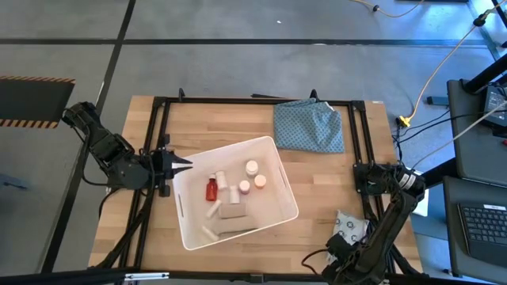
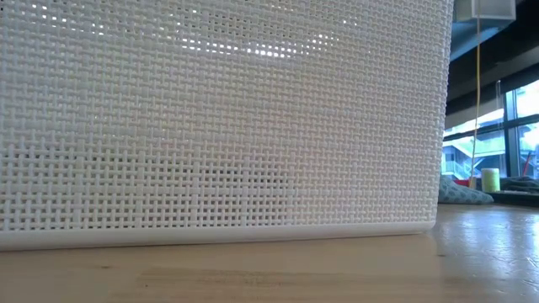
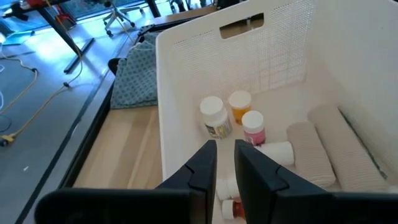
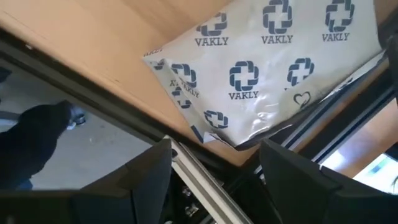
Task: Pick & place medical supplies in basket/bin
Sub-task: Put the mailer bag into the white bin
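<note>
1. The last supply outside the tub is the flat packet (image 1: 348,226), lying at the lower right of the high view on the table's (image 1: 317,182) right edge, partly over the dark frame rail.
2. The right gripper (image 4: 214,168) is by far the nearer arm. In its wrist view the two dark fingers stand apart with nothing between them, and the packet (image 4: 261,68) lies just ahead of the gap, not touching either finger.
3. The packet's long axis runs slantwise across that wrist view, one corner pointing toward the fingers and lying over the table top; that corner looks like the likeliest place to pinch.
4. The left gripper (image 1: 178,164) waits at the tub's (image 1: 277,154) left wall, fingers nearly together and holding nothing.
5. The tub sits mid-table, holding white bottles (image 1: 252,168), a red bottle (image 1: 211,190) and tubes (image 1: 211,233).
6. The low view shows mostly the tub's woven wall (image 2: 219,118); the left wrist view alone shows the bottle labels.
</note>
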